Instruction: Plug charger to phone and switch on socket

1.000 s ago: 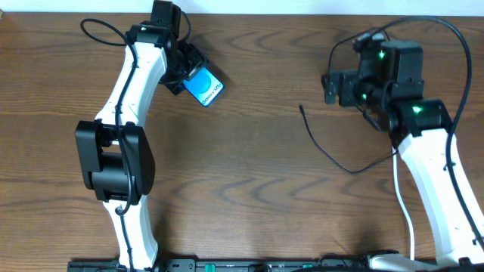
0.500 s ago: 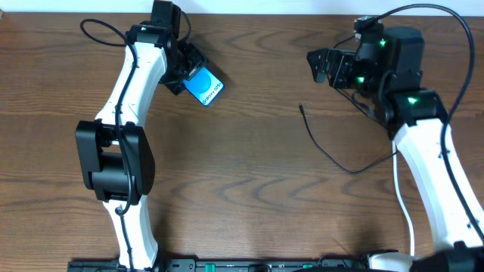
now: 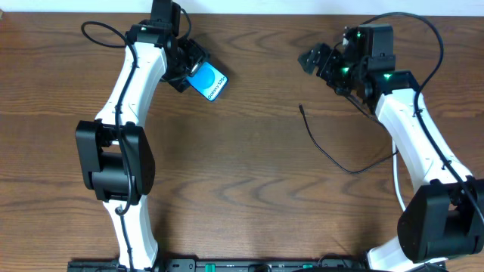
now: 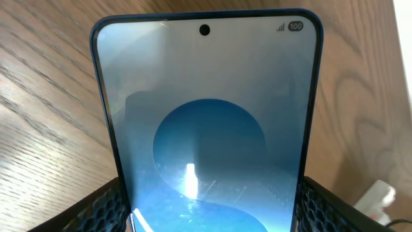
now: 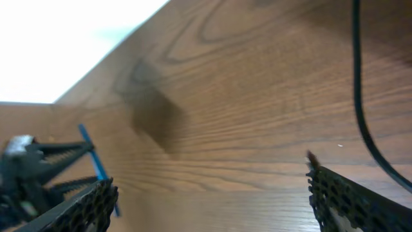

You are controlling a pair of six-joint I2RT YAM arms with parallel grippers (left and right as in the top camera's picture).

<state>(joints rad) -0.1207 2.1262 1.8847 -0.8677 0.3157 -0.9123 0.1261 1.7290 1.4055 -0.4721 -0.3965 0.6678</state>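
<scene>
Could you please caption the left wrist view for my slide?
Left gripper clasps the lit phone by its long edges, wooden table behind.

The table (image 3: 249, 189) is mid-brown wood with darker wavy grain. At about eleven o'clock on it, the phone (image 3: 207, 81) shows a bright blue-cyan screen with small white lettering along one short edge. In the left wrist view that screen is pale grey-blue at the top with a deeper blue disc below, a black camera dot and a dark navy frame. The left gripper's fingers (image 4: 103, 206) are black with a fine mesh pattern, as are the right gripper's fingers (image 5: 347, 200). The charger (image 3: 333, 160), around three o'clock, is thin and black. The left arm (image 3: 140, 75) and right arm (image 3: 412, 136) are white with black joints, and the right one carries green lights (image 3: 350, 34).
</scene>
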